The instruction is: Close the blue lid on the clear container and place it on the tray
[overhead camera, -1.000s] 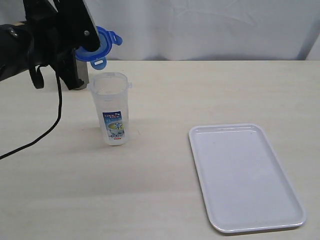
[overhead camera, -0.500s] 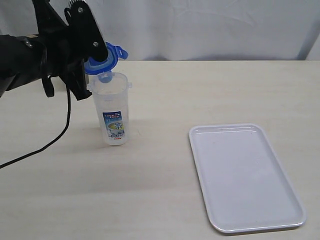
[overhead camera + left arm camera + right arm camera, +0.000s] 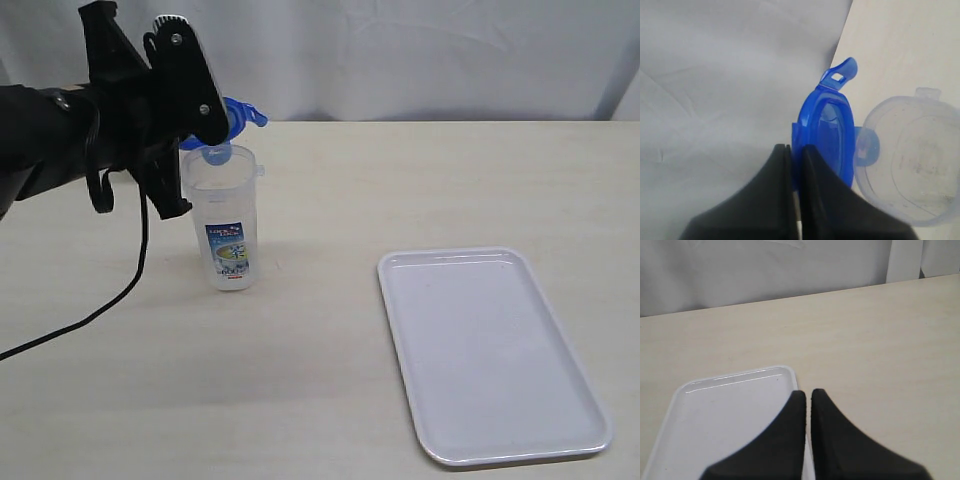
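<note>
The right gripper [image 3: 807, 395] is seen only in its own wrist view. It is poised over a rim of the white tray [image 3: 495, 360], its two black fingers pressed together with nothing between them. In the exterior view the tray is laid flat on the pale table [image 3: 400, 180] at 4 o'clock. The clear container [image 3: 222, 225] is stood upright at 10 o'clock, well apart from the tray, with its mouth open and a blue-and-white label low on its side. The left arm is extended from 9 o'clock, and the left gripper [image 3: 794, 148] is angled down toward the container's mouth. The blue lid [image 3: 827, 130] is pinched by one edge and held tilted just above that mouth, one flap hanging toward the rim. Much of the lid is covered by the gripper in the exterior view, and whether the flap touches the rim cannot be told.
</note>
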Available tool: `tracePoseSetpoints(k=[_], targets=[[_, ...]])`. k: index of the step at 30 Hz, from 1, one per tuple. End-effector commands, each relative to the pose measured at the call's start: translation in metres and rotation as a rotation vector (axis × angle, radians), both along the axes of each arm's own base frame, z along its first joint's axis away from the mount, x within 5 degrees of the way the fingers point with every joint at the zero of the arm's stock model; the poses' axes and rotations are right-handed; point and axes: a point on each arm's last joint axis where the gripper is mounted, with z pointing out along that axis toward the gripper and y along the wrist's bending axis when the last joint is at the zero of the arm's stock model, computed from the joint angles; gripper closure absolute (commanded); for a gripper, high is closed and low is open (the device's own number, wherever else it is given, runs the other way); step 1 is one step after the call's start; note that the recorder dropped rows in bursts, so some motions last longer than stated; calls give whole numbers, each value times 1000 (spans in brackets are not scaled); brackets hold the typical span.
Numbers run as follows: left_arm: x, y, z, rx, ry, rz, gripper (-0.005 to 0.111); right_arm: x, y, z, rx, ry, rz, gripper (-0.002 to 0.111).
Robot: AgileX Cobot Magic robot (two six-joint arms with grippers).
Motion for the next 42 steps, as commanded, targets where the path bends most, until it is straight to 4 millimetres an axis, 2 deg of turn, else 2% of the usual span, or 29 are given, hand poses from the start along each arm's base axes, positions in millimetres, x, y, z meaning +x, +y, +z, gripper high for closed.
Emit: tracePoseSetpoints(k=[1, 15, 26, 31, 42], targets=[[-1, 1, 1, -14, 3, 8, 107, 0, 0, -1, -2, 2, 3, 104], [-3, 1, 5, -3, -11, -2, 107, 0, 0, -1, -2, 2, 3, 104], [-12, -9, 10, -19, -20, -28, 107, 0, 0, -1, -2, 2, 3, 104], [-13, -8, 6, -7, -9, -28, 107, 0, 0, -1, -2, 2, 3, 104], [-29, -17, -8, 55, -26, -56, 107, 0, 0, -1, -2, 2, 3, 104]])
